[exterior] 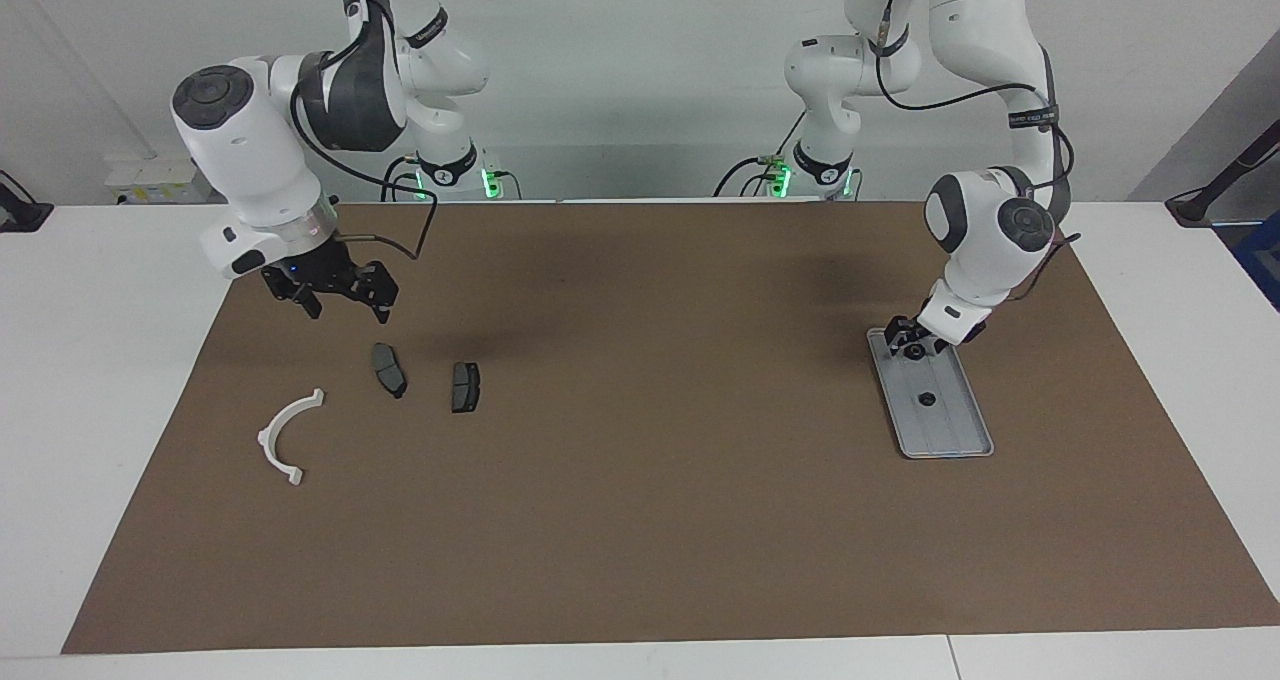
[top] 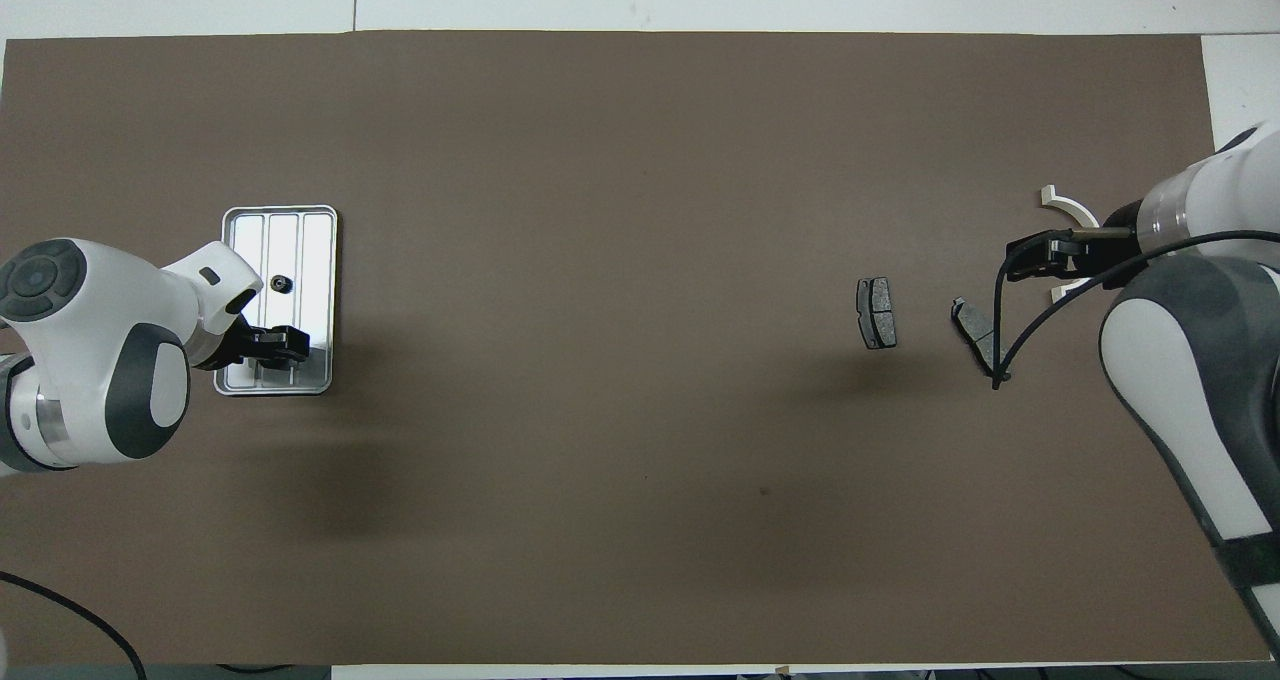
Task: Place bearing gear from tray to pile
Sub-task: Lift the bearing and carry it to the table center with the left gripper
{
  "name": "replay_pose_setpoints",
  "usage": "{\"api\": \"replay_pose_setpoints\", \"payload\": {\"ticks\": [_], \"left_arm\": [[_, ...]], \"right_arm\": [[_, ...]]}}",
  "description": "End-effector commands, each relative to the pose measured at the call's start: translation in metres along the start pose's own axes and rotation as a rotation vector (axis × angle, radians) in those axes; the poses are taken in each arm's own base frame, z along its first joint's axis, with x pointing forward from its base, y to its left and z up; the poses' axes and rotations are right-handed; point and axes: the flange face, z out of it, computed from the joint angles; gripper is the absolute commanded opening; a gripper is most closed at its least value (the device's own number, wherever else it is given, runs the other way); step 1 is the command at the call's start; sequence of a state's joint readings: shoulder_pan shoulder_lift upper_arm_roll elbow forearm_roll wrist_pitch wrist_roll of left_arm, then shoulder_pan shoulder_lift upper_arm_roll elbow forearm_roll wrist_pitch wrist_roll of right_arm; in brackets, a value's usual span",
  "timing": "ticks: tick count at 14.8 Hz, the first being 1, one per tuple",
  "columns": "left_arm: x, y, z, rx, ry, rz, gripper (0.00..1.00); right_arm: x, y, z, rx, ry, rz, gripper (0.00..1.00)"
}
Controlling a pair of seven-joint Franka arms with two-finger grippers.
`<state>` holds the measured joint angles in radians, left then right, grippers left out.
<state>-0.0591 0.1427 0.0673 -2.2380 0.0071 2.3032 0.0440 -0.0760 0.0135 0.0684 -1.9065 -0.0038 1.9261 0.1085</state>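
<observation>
The silver ridged tray [exterior: 950, 430] [top: 318, 260] lies toward the left arm's end of the mat. My left gripper [exterior: 913, 346] [top: 283, 344] is down in the end of the tray nearer the robots. It is closing on a small dark bearing gear [exterior: 914, 352], which the overhead view hides under the hand. A second bearing gear [exterior: 926, 398] [top: 281, 282] lies loose mid-tray. The pile is a white curved bracket [exterior: 288, 435] [top: 1062, 200] and two dark pads [exterior: 389, 370] [top: 975, 332], [exterior: 465, 387] [top: 876, 326]. My right gripper [exterior: 342, 300] [top: 1030, 258] hangs open over the mat by the pile, holding nothing.
A brown mat [exterior: 640, 520] covers most of the white table. A black cable [top: 1010, 330] from the right arm hangs over the pad nearest that arm.
</observation>
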Motion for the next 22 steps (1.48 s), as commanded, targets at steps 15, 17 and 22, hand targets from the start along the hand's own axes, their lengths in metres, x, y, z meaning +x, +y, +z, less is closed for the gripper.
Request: {"api": "replay_pose_setpoints", "payload": {"ticks": [15,17,22], "left_arm": [[0.055,0.107,-0.130,-0.061,0.050,-0.217,0.06],[0.043,0.190,-0.138,-0.027,0.067,-0.242,0.06],[-0.015,0.356,-0.111,0.008,0.091,-0.298,0.12]], "right_arm": [[-0.001,0.007,-0.004,0.025,0.010,-0.010,1.00],[-0.001,0.007,-0.004,0.025,0.010,-0.013,1.00],[-0.001,0.008,-0.004,0.025,0.010,-0.012,1.00]]}}
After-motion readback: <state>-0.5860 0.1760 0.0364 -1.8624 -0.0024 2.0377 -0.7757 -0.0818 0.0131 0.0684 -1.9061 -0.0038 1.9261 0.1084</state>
